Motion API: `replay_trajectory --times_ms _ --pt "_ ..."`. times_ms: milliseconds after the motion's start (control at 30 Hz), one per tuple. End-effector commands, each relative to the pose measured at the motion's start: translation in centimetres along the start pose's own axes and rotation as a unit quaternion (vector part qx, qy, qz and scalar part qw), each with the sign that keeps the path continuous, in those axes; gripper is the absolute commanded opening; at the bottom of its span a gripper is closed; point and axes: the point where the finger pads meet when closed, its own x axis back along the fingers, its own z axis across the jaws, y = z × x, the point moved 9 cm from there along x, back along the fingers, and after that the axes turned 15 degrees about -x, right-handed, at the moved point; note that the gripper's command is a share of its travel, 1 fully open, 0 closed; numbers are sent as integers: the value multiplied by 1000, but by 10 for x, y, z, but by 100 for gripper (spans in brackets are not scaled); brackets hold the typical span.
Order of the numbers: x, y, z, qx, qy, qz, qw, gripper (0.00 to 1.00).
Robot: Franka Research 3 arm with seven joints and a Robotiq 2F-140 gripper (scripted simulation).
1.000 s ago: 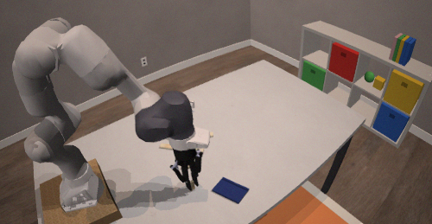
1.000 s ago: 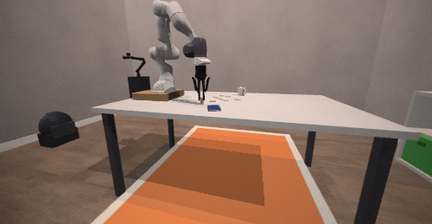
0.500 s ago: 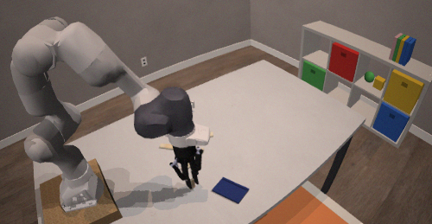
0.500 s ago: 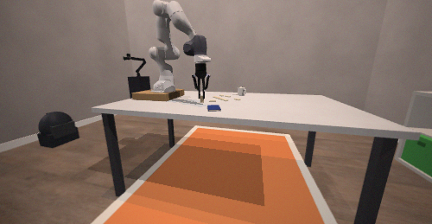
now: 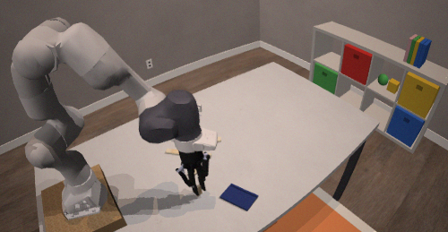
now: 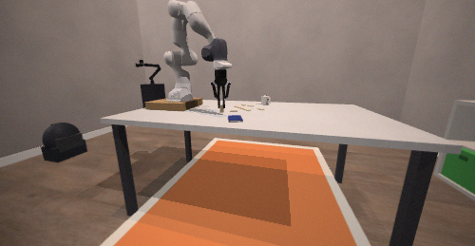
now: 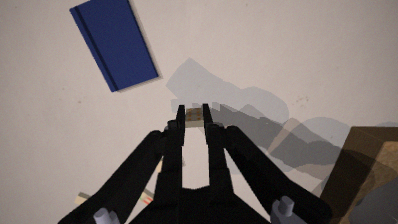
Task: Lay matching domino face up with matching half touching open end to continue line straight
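Evidently, the gripper (image 5: 200, 193) (image 6: 221, 106) (image 7: 194, 112) is pointing down at lower center of the top view, nearly closed, pinching a domino (image 5: 199, 189) (image 6: 221, 109) (image 7: 194, 117) between its fingertips, seemingly upright.

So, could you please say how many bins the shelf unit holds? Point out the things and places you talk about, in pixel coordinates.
4: a green bin (image 5: 325, 79) (image 6: 462, 175) lower left, a red bin (image 5: 357, 65) in the upper row, a yellow bin (image 5: 417, 97) upper right, a blue bin (image 5: 405, 127) below it.
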Motion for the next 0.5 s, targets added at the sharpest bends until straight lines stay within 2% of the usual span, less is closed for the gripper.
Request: replay_trajectory --times_ms 0,467 --pt "0 1 0 2 0 2 1000 22" --pt "1 6 2 2 -5 17 1000 22"
